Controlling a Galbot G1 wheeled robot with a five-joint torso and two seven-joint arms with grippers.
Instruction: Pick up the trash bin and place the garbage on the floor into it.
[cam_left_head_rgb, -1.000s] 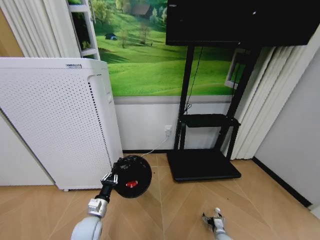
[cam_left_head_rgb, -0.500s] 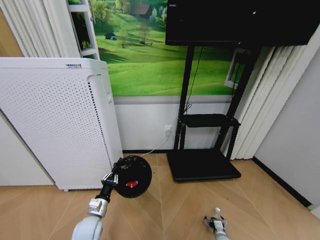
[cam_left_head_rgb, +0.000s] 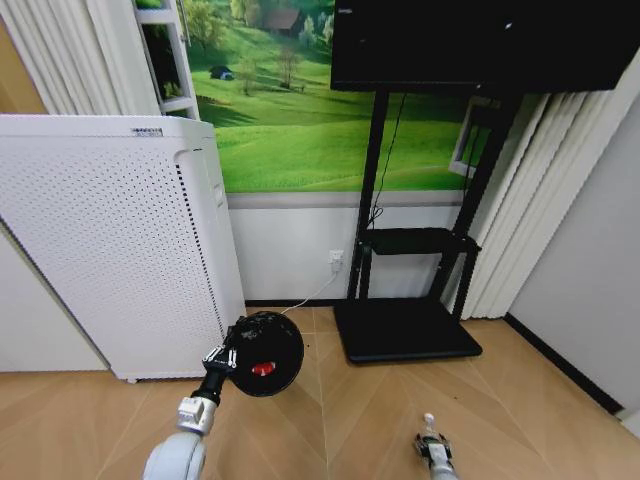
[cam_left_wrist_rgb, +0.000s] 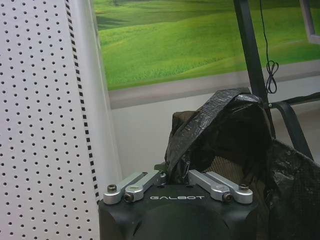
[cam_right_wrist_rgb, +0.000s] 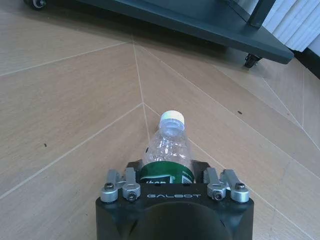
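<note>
The trash bin (cam_left_head_rgb: 268, 350), small, round and black, is held tipped beside the tall white appliance with its mouth facing me. A red item (cam_left_head_rgb: 262, 368) lies inside it. My left gripper (cam_left_head_rgb: 222, 357) is shut on its rim; in the left wrist view the gripper (cam_left_wrist_rgb: 175, 176) pinches the black liner bag (cam_left_wrist_rgb: 225, 130). Low at the front right, my right gripper (cam_left_head_rgb: 433, 449) is closing on the garbage, a little clear bottle (cam_right_wrist_rgb: 167, 147) with a green label. Its white cap (cam_left_head_rgb: 428, 418) points away from the gripper.
The tall white perforated appliance (cam_left_head_rgb: 110, 240) stands at the left, close to the bin. A black TV stand with a flat base (cam_left_head_rgb: 405, 330) stands ahead on the right, its castor (cam_right_wrist_rgb: 250, 61) well beyond the bottle. Bare wooden floor (cam_left_head_rgb: 340, 420) lies between the arms.
My right gripper has sunk a little toward the lower edge of the head view, and the bottle's white cap now shows ahead of it. The left arm and bin have not moved.
</note>
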